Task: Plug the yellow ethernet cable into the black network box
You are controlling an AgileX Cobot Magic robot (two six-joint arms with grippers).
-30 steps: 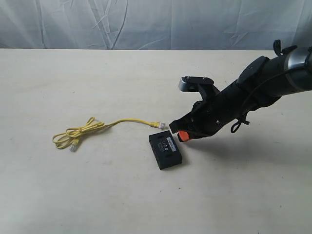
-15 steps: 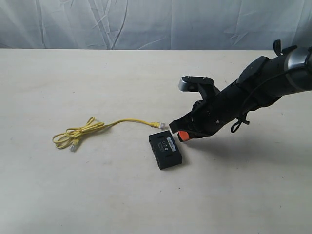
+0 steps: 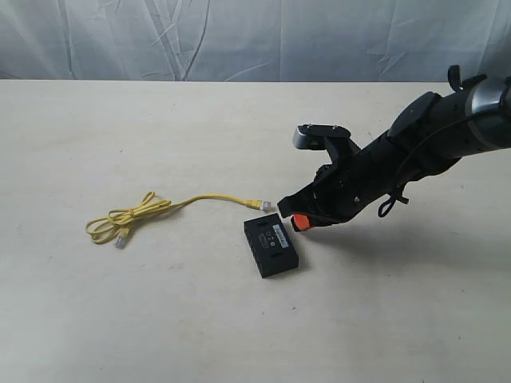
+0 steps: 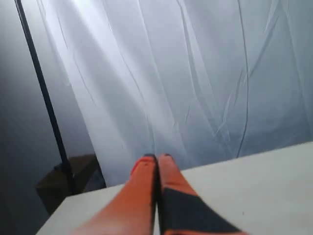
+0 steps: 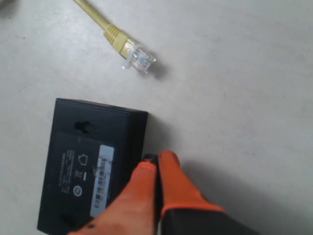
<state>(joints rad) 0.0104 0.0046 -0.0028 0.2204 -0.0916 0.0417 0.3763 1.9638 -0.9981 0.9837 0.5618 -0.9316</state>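
The black network box (image 3: 271, 245) lies flat on the table, its pale label up, and shows again in the right wrist view (image 5: 88, 169). The yellow ethernet cable (image 3: 140, 213) lies to its left, partly looped, with one clear plug (image 3: 264, 206) just beyond the box's far corner; that plug (image 5: 139, 59) is also in the right wrist view. My right gripper (image 3: 297, 222) is shut with nothing in it, its orange tips (image 5: 157, 157) right beside the box's long edge. My left gripper (image 4: 156, 157) is shut and empty, pointing at the curtain; it is out of the exterior view.
The pale table (image 3: 160, 319) stretches wide around the objects. A white curtain (image 3: 239, 40) hangs behind its far edge. In the left wrist view a dark pole (image 4: 41, 93) stands by the curtain beyond the table's corner.
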